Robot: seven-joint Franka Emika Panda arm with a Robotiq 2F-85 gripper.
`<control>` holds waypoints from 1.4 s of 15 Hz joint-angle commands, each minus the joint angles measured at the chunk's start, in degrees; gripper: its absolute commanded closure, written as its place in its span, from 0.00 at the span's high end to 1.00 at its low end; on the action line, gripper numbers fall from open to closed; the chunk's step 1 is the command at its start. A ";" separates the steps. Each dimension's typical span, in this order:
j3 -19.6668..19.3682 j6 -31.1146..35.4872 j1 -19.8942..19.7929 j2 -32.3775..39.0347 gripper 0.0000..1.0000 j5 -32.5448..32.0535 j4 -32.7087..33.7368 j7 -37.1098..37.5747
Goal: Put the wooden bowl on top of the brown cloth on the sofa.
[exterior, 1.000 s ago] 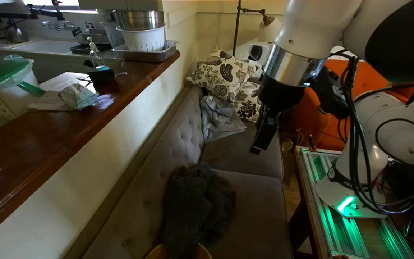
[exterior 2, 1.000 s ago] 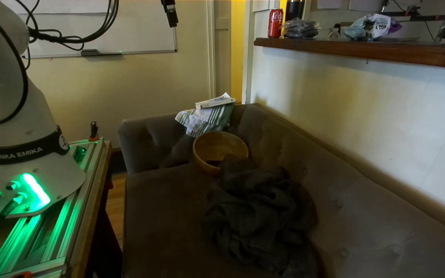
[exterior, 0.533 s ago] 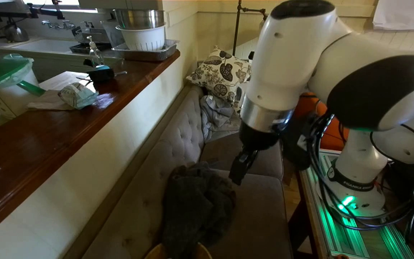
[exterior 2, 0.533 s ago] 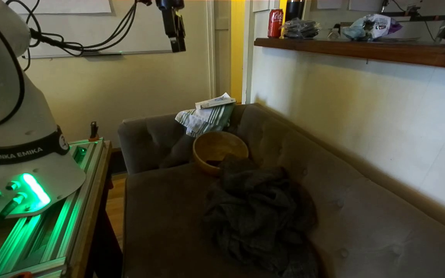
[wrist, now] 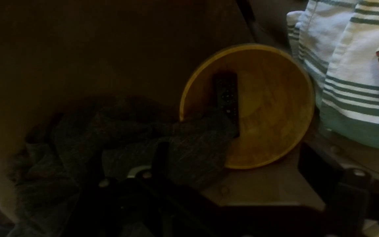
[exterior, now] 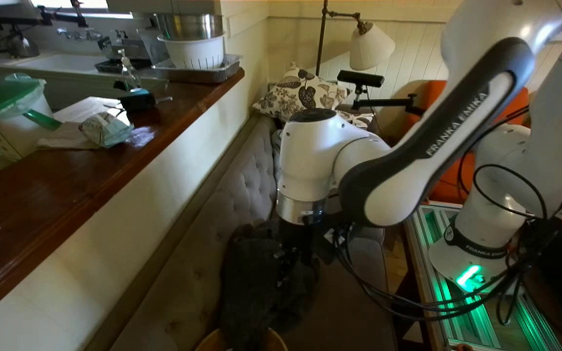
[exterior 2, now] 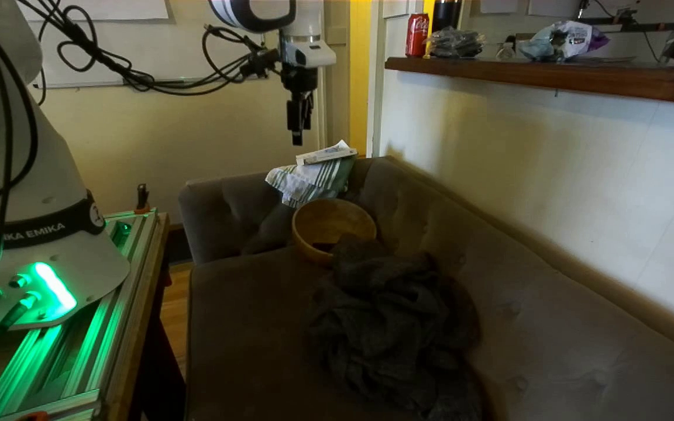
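Observation:
The wooden bowl (exterior 2: 346, 217) sits upright on the sofa (exterior 2: 243, 316) near its armrest; it also shows in the wrist view (wrist: 271, 98) and partly in an exterior view (exterior: 276, 340). A black remote (wrist: 227, 93) lies inside it. The dark grey-brown cloth (exterior 2: 395, 327) is bunched on the seat beside the bowl, and one end hangs over the rim into it, covering part of the remote. The cloth also shows in the wrist view (wrist: 77, 141). My gripper (exterior 2: 299, 131) is above the sofa, apart from both. In the wrist view the gripper (wrist: 232, 148) has its fingers wide apart with nothing between them.
A striped towel (exterior 2: 308, 182) with a boxed or book-like item (exterior 2: 326, 153) on it lies on the armrest by the bowl. The sofa back (exterior 2: 547, 310) and a wooden ledge (exterior 2: 524, 71) run along one side. A robot table (exterior 2: 138, 280) stands opposite.
My arm has swung along the sofa and lowered, bringing the gripper over the cloth and bowl end. The bowl, remote and cloth have not moved.

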 commanded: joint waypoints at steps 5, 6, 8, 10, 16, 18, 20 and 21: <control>-2.62 -1.51 2.22 10.68 1.00 18.07 3.45 -18.65; -2.78 -2.65 2.18 11.37 1.00 18.12 3.88 -19.01; -2.91 -3.65 2.17 11.60 1.00 18.13 4.41 -19.12; -3.02 -1.06 2.23 12.99 1.00 20.51 4.69 -17.48; -3.46 8.55 -0.61 28.21 1.00 37.07 9.12 -19.84; -3.85 7.79 -0.19 33.63 1.00 40.14 11.14 -19.51; -2.36 7.99 -1.14 39.47 1.00 45.84 14.63 -22.96; -1.89 8.76 -1.16 42.06 1.00 48.71 16.47 -24.96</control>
